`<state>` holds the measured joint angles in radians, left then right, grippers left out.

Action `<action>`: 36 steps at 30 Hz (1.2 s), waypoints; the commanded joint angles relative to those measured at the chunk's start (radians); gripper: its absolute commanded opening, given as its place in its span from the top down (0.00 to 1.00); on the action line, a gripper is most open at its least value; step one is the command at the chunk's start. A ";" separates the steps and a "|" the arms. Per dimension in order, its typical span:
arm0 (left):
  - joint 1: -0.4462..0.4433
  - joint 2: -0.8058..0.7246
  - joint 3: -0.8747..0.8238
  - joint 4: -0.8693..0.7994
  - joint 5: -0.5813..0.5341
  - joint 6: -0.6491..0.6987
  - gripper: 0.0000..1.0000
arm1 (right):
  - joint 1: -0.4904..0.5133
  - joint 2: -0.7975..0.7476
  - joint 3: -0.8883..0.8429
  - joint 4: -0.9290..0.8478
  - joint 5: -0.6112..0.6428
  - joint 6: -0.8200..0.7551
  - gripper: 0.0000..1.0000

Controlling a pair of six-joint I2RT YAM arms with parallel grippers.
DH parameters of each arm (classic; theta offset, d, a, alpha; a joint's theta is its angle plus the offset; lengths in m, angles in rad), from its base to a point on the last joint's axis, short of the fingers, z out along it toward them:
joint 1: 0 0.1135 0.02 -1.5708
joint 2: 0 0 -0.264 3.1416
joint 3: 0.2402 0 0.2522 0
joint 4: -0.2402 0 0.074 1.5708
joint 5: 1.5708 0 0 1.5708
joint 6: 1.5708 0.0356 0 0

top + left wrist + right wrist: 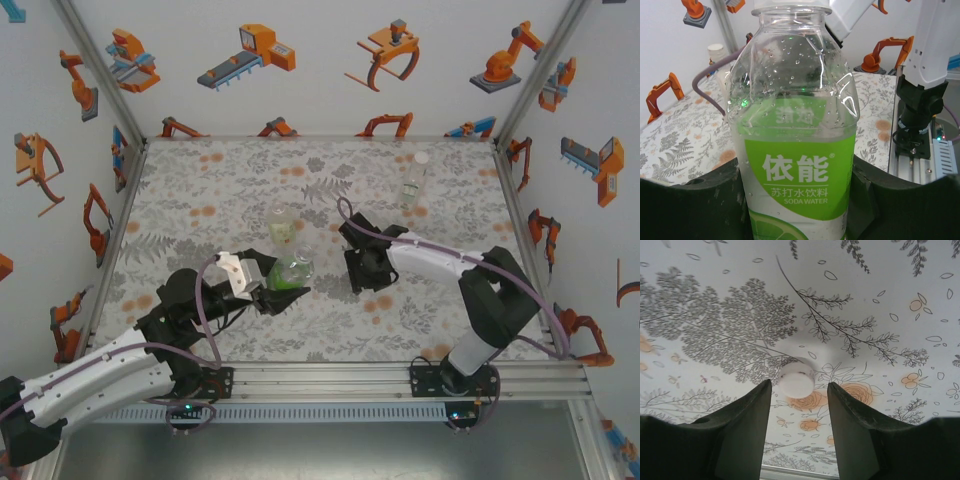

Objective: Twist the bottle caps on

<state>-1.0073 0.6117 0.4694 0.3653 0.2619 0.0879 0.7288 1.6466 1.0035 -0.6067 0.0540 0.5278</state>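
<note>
Floral-printed mat (pixel 200 200) carries everything; left of centre, toward its near edge, the left gripper (pixel 283 297) pinches the clear green-labelled plastic bottle (pixel 797 150) at the label, where the thin wall will likely dent under a hard squeeze. Right of centre the right gripper (pixel 800 386) hangs spread astride a small round white plastic cap (pixel 796 380) lying flat on the mat; it looks light and slick, best gripped across its rim.

White walls (pixel 300 90) with orange robot pictures enclose the grey floral mat (pixel 230 190); an aluminium rail (pixel 330 375) lines its near edge.
</note>
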 commanded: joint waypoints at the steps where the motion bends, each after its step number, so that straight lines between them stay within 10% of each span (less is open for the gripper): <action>1: -0.002 -0.016 0.026 0.006 0.009 -0.022 1.00 | -0.003 0.013 0.026 -0.049 0.011 0.033 0.52; 36: -0.002 0.028 0.029 0.011 0.014 -0.023 1.00 | -0.003 0.048 -0.017 0.036 0.010 0.045 0.57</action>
<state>-1.0073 0.6445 0.4694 0.3592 0.2623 0.0814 0.7288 1.6825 0.9993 -0.5682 0.0536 0.5541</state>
